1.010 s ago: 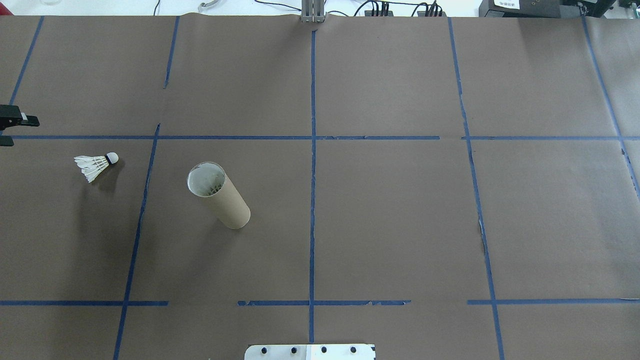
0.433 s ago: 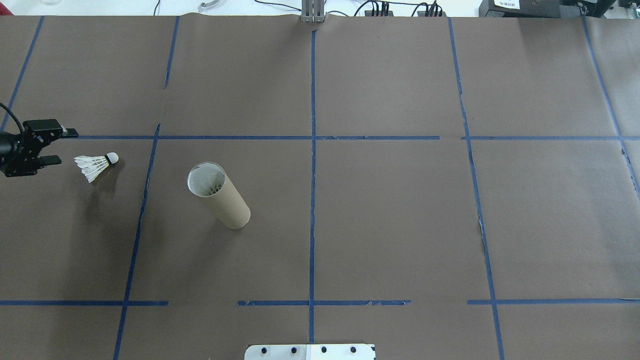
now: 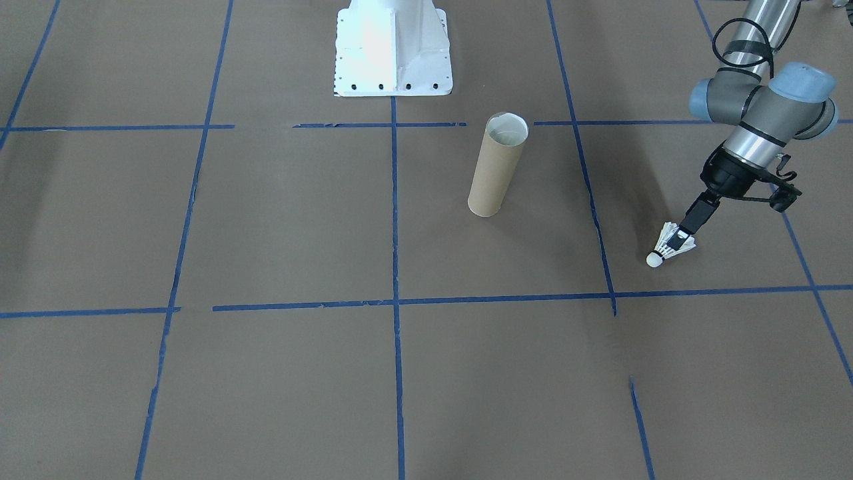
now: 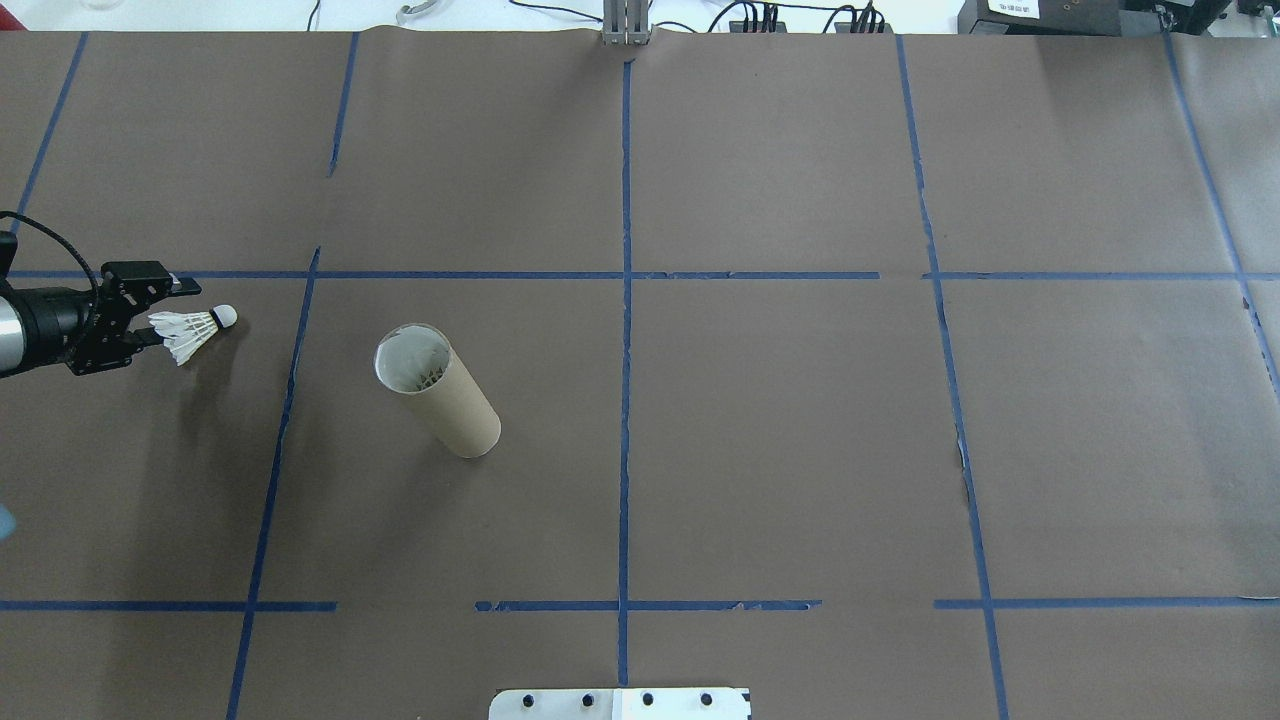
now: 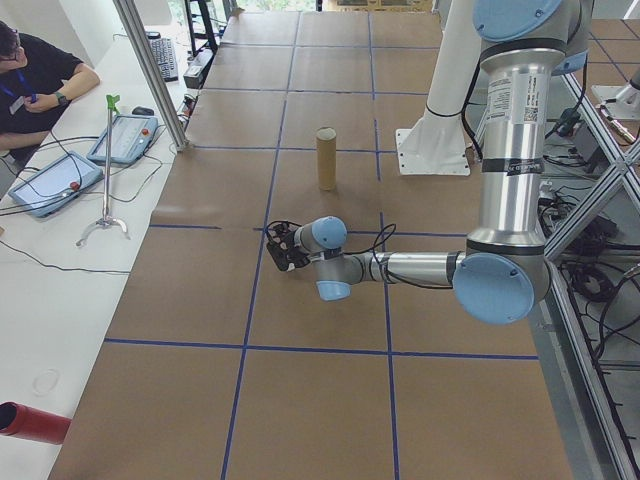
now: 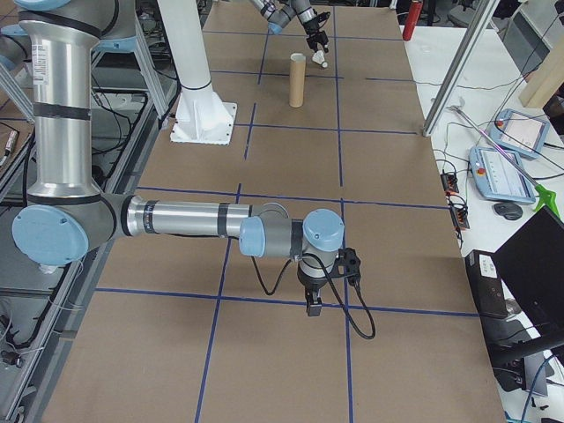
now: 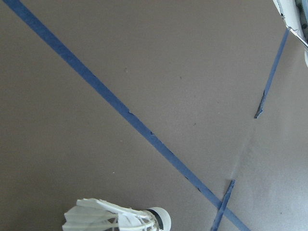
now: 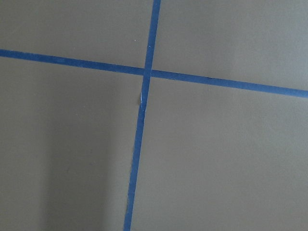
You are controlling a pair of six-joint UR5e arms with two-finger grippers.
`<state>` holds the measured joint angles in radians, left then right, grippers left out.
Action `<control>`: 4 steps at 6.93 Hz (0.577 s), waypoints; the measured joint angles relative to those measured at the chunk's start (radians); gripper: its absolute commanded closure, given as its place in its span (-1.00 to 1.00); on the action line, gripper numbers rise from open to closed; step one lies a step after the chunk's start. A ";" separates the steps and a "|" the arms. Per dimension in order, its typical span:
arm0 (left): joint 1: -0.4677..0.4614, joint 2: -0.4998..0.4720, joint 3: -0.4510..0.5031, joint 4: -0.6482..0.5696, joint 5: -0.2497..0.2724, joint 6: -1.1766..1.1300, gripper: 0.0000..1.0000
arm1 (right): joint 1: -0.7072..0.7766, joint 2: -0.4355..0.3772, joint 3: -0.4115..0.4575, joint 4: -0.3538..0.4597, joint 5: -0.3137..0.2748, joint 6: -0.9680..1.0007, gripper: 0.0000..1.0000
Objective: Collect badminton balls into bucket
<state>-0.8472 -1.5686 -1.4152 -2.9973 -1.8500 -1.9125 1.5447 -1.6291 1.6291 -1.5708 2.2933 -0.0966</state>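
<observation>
Steadily, the left end effector (image 4: 168,312) had come in from the bench's left edge over the last second, from well short of the shuttlecock (image 4: 192,330) to right at its feather skirt. In the overhead view its fingers stood spread, one on either side of the feathers, not yet pressed together. The shuttlecock lay on its side where it had been, cork tip pointing toward the bucket (image 4: 437,390), which stood upright and apart from it, unmoved. Judging by this, the approach was about done and the closing of the fingers was the step due next. The right end effector (image 6: 312,307) hung over bare bench far away; whether it was spread could not be told.
</observation>
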 measured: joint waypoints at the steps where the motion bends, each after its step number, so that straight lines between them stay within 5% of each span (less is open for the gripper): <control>1: 0.001 0.000 -0.001 -0.001 0.000 -0.009 1.00 | 0.000 0.000 0.000 0.000 0.000 0.000 -1.00; 4: 0.001 0.005 -0.015 0.001 -0.010 -0.006 1.00 | 0.000 0.000 0.000 0.000 0.000 0.000 -1.00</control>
<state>-0.8461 -1.5639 -1.4301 -2.9967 -1.8605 -1.9180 1.5447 -1.6291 1.6291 -1.5708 2.2933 -0.0967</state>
